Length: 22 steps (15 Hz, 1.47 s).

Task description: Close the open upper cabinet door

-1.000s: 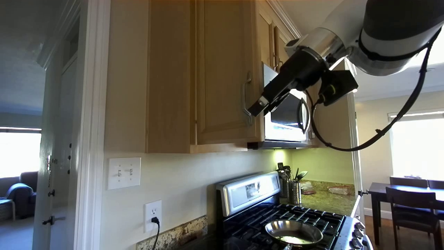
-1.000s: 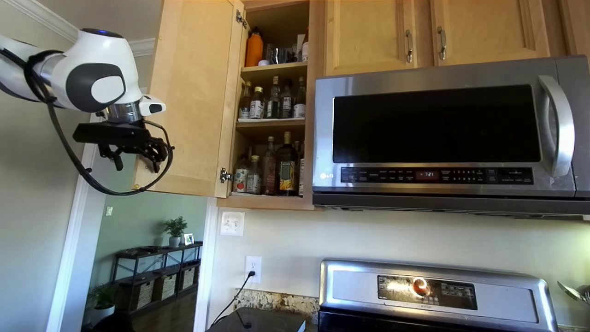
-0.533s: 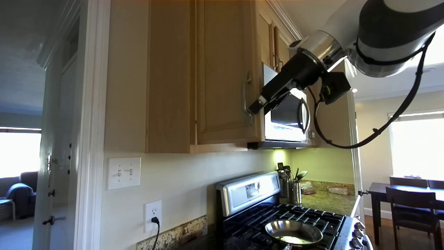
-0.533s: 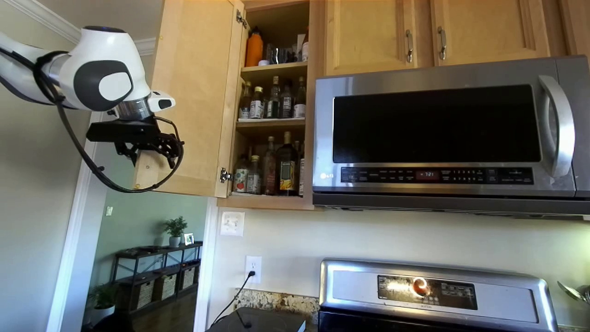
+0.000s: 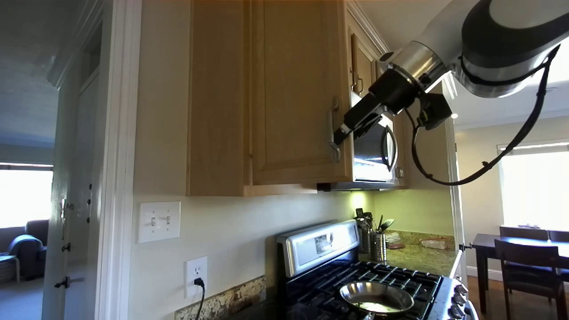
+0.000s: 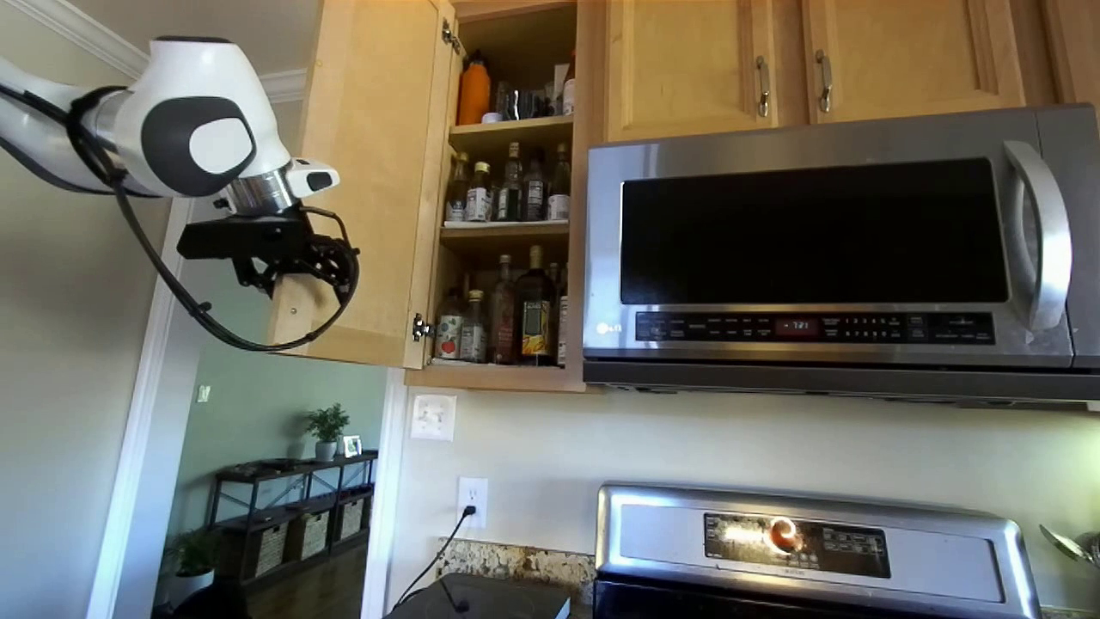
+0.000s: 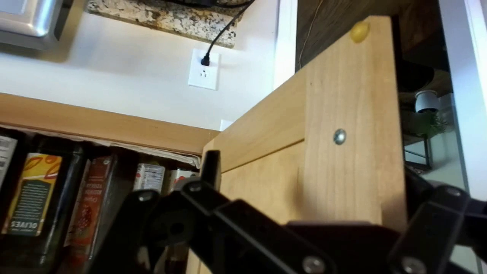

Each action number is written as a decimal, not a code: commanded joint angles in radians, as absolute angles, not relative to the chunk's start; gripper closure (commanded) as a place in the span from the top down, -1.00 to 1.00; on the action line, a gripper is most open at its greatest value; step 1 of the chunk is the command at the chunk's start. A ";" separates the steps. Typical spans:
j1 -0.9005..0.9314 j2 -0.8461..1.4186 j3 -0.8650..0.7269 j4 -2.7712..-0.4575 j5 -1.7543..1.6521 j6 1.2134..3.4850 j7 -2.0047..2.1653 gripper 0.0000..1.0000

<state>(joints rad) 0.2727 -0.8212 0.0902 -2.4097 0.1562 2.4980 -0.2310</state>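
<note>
Upper cabinet door (image 6: 382,172) swung inward (still open), edge (image 7: 387,114) between parted jaws.

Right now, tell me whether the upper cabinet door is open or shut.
Open: in an exterior view, the upper cabinet door stands swung outward, exposing hinges and shelved bottles.

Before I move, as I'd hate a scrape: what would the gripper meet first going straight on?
Likely the upper cabinet door, whose edge sits inside the open gripper; the door's handle looks close too, though depth is unclear.
</note>
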 commanded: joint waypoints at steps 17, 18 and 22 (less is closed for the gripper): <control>0.033 -0.933 -0.033 -2.354 -0.143 1.865 -0.336 1.00; 0.051 -0.942 -0.032 -2.348 -0.140 1.797 -0.358 1.00; 0.169 -0.968 -0.011 -2.336 -0.100 1.668 -0.422 0.46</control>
<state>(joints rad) 0.0855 -0.9444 -0.0146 -2.3448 -0.1245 1.7201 -0.3798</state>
